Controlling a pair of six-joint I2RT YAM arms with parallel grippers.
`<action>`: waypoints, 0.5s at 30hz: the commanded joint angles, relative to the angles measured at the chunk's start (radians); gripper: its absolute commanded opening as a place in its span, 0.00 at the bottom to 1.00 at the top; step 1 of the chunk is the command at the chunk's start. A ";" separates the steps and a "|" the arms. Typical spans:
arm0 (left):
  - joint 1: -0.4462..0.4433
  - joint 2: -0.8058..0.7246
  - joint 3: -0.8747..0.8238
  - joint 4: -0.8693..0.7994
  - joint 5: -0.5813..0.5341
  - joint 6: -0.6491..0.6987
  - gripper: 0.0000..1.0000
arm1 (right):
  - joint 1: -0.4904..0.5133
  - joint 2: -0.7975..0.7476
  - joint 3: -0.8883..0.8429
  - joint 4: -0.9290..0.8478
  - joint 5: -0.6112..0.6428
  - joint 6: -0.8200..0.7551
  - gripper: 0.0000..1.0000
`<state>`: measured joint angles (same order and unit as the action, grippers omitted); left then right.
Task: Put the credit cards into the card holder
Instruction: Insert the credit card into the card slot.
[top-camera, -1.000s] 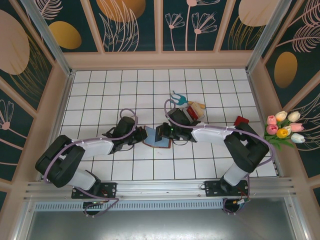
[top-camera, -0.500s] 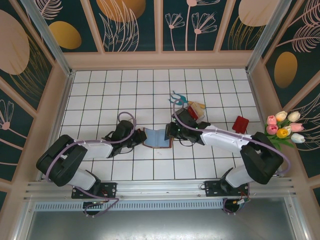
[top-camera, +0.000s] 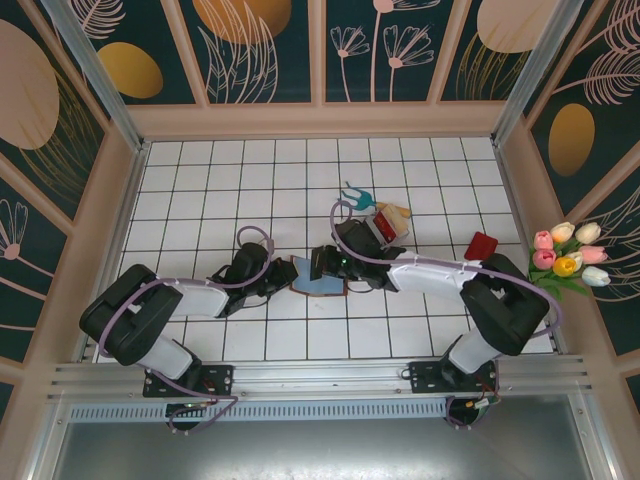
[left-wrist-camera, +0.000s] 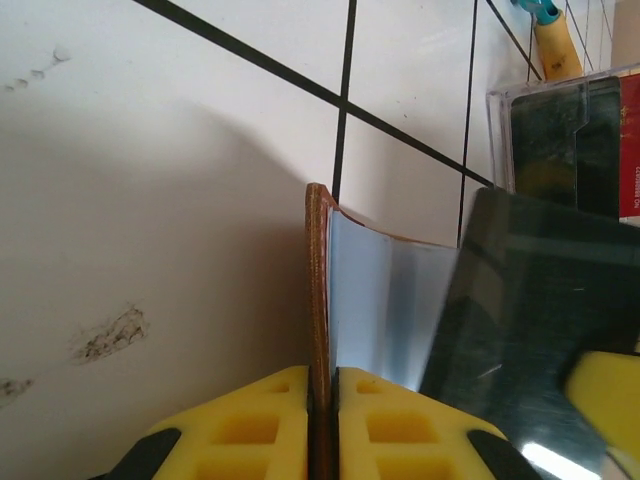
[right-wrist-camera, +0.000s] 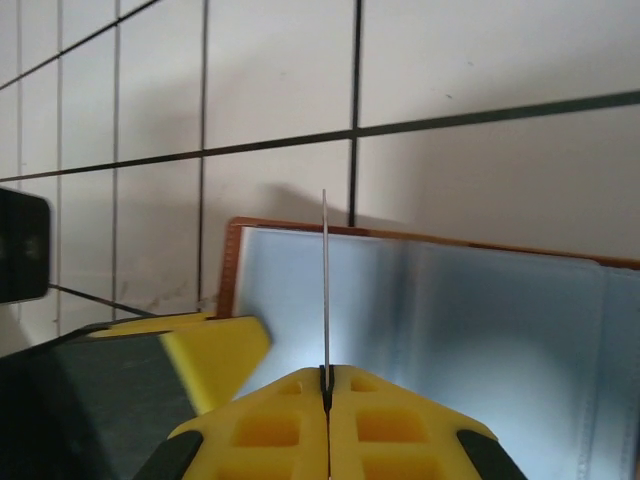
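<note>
card holder (top-camera: 318, 281) x1, open at desk (top-camera: 200, 180) centre | credit cards x2: thin card (right-wrist-camera: 325, 280) edge-on, colour unreadable, pinched by right end effector (right-wrist-camera: 326, 376) over holder; red card (top-camera: 481, 247) lying well right | left end effector (left-wrist-camera: 322, 378) clamped on holder's flap edge

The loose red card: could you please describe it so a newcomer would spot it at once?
Look along the right edge of the white tiled table, towards the bunch of tulips. Left of them lies a small flat red rectangular card, alone on bare tiles, apart from everything else.
</note>
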<state>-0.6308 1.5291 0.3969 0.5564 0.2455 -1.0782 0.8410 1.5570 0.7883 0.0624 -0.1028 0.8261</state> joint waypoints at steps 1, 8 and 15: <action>-0.005 -0.001 -0.001 -0.047 -0.021 0.031 0.18 | 0.004 0.002 -0.037 0.070 0.011 0.020 0.07; -0.008 -0.032 0.028 -0.197 -0.061 0.132 0.28 | -0.008 0.017 -0.078 0.091 -0.004 0.020 0.07; -0.007 -0.047 0.020 -0.240 -0.066 0.173 0.18 | -0.013 0.038 -0.075 0.093 -0.016 0.011 0.07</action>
<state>-0.6342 1.4895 0.4133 0.3775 0.1974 -0.9501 0.8371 1.5742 0.7208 0.1329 -0.1062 0.8410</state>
